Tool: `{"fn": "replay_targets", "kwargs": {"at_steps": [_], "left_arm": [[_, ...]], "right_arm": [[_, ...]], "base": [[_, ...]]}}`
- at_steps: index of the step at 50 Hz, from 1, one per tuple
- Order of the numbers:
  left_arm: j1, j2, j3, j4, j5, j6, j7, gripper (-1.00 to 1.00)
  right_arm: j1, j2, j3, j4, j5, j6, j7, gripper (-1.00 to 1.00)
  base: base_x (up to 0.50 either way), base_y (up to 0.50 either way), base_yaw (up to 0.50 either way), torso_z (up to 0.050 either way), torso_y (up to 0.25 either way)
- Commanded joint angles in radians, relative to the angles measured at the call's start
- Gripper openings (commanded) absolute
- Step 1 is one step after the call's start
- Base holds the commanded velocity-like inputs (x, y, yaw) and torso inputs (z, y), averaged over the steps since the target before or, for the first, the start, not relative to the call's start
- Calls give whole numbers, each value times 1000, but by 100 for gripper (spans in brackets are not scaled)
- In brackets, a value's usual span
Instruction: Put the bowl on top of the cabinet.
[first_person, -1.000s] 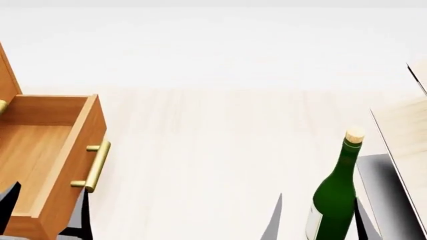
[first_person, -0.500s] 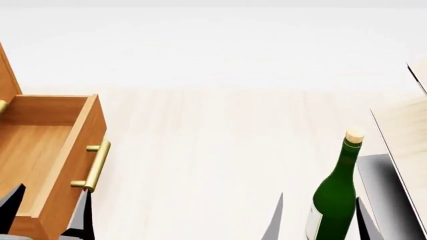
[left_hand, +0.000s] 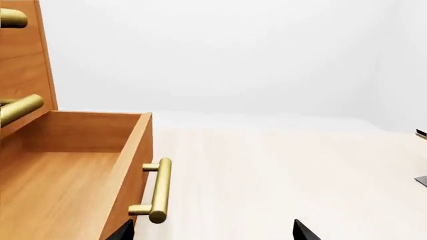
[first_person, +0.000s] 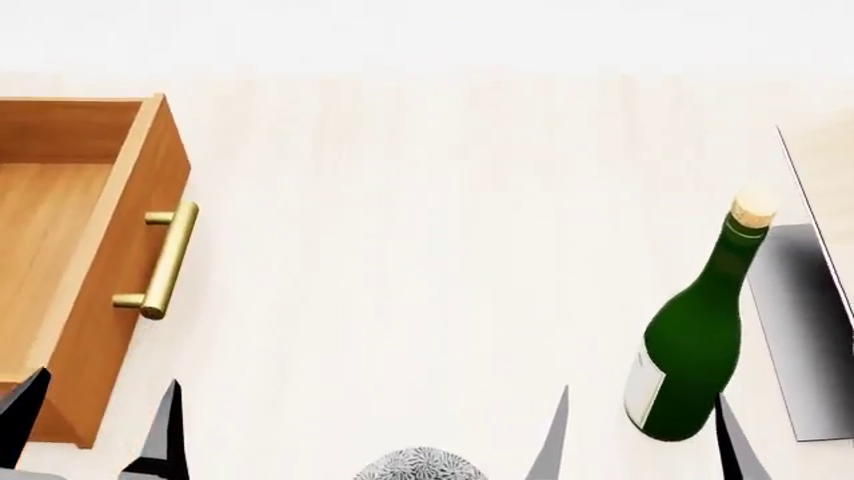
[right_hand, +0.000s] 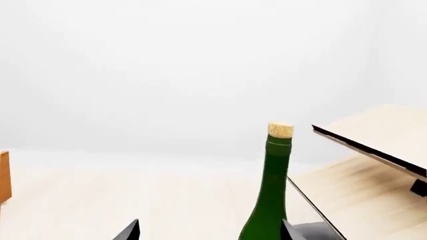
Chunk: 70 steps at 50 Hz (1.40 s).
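Note:
Only the speckled white-grey top of the bowl (first_person: 420, 466) shows, at the head view's bottom edge, between my two arms. The orange-brown cabinet (left_hand: 25, 60) stands at the left with its lower drawer (first_person: 60, 230) pulled out; the drawer's brass handle (first_person: 158, 262) faces the table's middle. My left gripper (first_person: 94, 425) is open beside the drawer's front corner, nothing between its fingers. My right gripper (first_person: 641, 420) is open too, with the green bottle (first_person: 694, 345) standing just ahead of it, near one finger. In the wrist views the left gripper (left_hand: 213, 232) and right gripper (right_hand: 209, 232) show wide-apart fingertips.
The corked green bottle (right_hand: 270, 200) stands upright on the pale wooden table (first_person: 414, 220). A light-wood slanted rack (right_hand: 373, 145) with a dark grey base (first_person: 801, 330) is at the right edge. Two more brass handles (left_hand: 17, 107) show on the cabinet front above the open drawer.
The head view has tilted down: drawer and bottle sit higher in the frame, and the bowl's top has come into sight at the bottom edge. Both grippers stay open.

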Motion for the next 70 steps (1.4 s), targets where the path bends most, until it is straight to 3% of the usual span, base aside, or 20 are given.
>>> {"fn": "replay_targets", "kwargs": {"at_steps": [1,15,23,25,30,31,36,37,39,43,44,49,54,61,70], "left_arm": [[2,10,-13,-7,14,20,25,100],[3,1,-9,3,4,21,24,100],[-70,-33,16,41,-12,-103,11,100],[-156,-67,19,90,-98,-248,34,100],[-271,-96,12,163,-171,-362,42,100],[-350,-125,66,185,-167,-429,64,100],[-352,-125,67,186,-169,-431,62,100],[-454,-157,174,194,-109,-474,98,100],[-508,-193,249,203,-78,-478,156,100],[-524,-201,267,207,-77,-488,169,100],[-648,-219,342,210,-123,-638,240,100],[-779,-245,518,185,-109,-765,344,100],[-820,-249,577,180,-99,-792,373,100],[-907,-261,745,164,-92,-798,507,100],[-948,-223,789,73,-74,-786,538,100]], "right_arm": [[0,-12,19,1,-13,2,-12,100],[-1,-4,15,-1,-10,1,-6,100],[5,-3,10,20,-13,-6,-2,100],[6,-2,8,23,-12,-6,-1,100],[8,2,8,22,-10,-4,4,100],[9,3,7,20,-12,0,5,100],[10,6,5,20,-10,0,9,100],[10,10,3,17,-16,7,9,100],[8,14,1,10,-18,12,10,100],[8,17,-1,10,-17,11,12,100],[6,20,-1,7,-19,12,12,100],[2,27,-1,0,-19,17,14,100],[0,31,1,3,-16,12,16,100],[-2,39,0,8,-12,10,13,100],[-5,43,-2,21,-13,-1,16,100]], "base": [[0,0,0,0,-250],[0,0,0,0,-250],[0,0,0,0,-77],[0,0,0,0,0],[0,0,0,0,0],[0,0,0,0,0],[0,0,0,0,0],[0,0,0,0,0],[0,0,0,0,0],[0,0,0,0,0],[0,0,0,0,0],[0,0,0,0,0],[0,0,0,0,0],[0,0,0,0,0],[0,0,0,0,0]]}}
